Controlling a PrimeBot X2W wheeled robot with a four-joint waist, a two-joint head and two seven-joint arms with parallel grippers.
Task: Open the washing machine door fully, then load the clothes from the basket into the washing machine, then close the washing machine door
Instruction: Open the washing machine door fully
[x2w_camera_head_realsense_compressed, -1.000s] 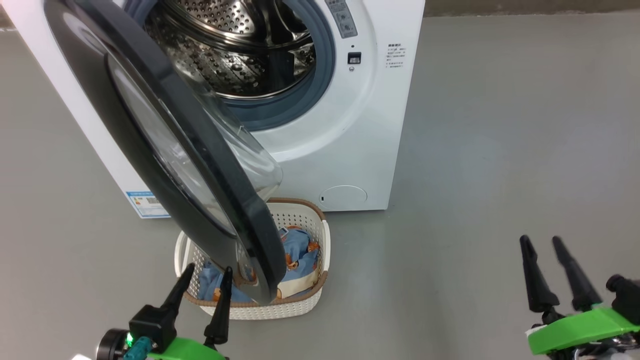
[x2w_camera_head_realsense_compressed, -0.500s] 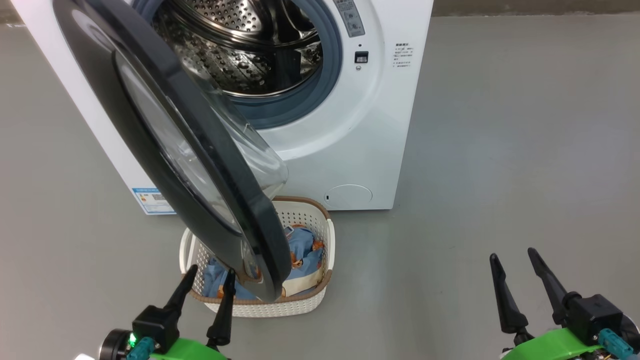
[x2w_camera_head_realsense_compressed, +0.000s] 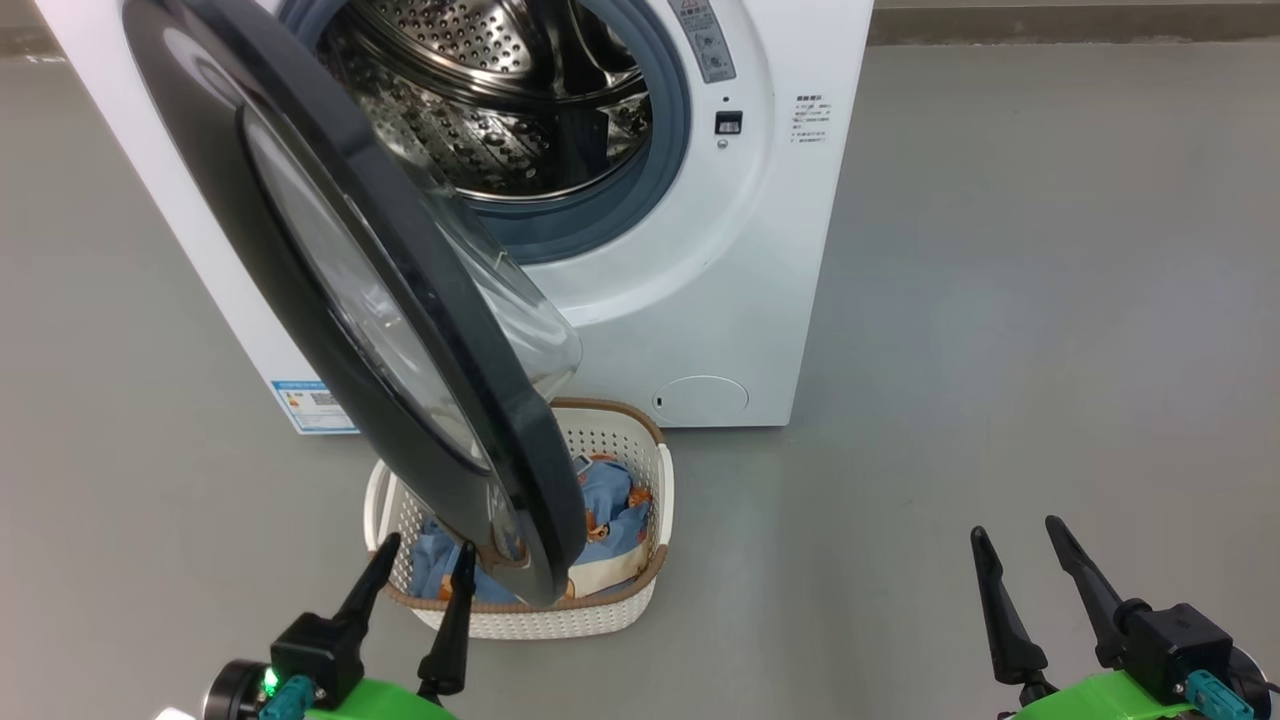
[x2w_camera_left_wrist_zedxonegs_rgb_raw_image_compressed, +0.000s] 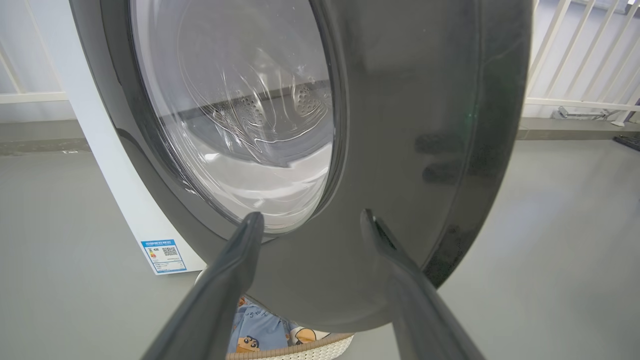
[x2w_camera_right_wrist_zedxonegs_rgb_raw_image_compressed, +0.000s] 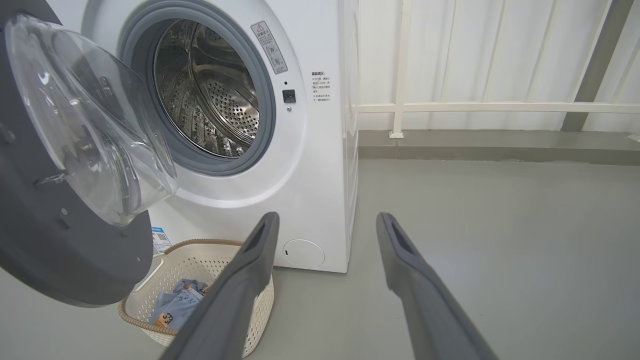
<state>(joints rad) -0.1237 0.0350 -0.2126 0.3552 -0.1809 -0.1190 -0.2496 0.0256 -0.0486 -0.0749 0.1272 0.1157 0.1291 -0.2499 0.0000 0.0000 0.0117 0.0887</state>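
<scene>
Head view: the washing machine (x2w_camera_head_realsense_compressed: 760, 250) stands at the far side of the grey floor (x2w_camera_head_realsense_compressed: 1000, 300), its top cut off by the frame. Its steel drum (x2w_camera_head_realsense_compressed: 480, 110) shows bare perforated metal. The washing machine door (x2w_camera_head_realsense_compressed: 350, 300) hangs swung out toward the near left, and its lower rim hides the middle part of the basket (x2w_camera_head_realsense_compressed: 560, 622), which sits on the floor just in front of the machine. The clothes (x2w_camera_head_realsense_compressed: 610, 500) lie bundled inside the basket, and they show on both sides of the door. The left pincer (x2w_camera_head_realsense_compressed: 430, 545) is near the basket's near wall, fingers apart and empty; I cannot tell whether it touches anything. The right pincer (x2w_camera_head_realsense_compressed: 1013, 528) is at the near right, well apart from everything, fingers apart and empty.

Left wrist view: the door's outer face is close ahead. Its glass warps what lies behind. Under its lower edge a scrap of the clothes and a strip of basket rim peep out, and the blue label (x2w_camera_left_wrist_zedxonegs_rgb_raw_image_compressed: 165, 255) sits low on the left.

Right wrist view: here the door's inner side shows, with its clear bulging bowl. The basket's interior is plainer, the clothes on its left side; a finger covers its right end
</scene>
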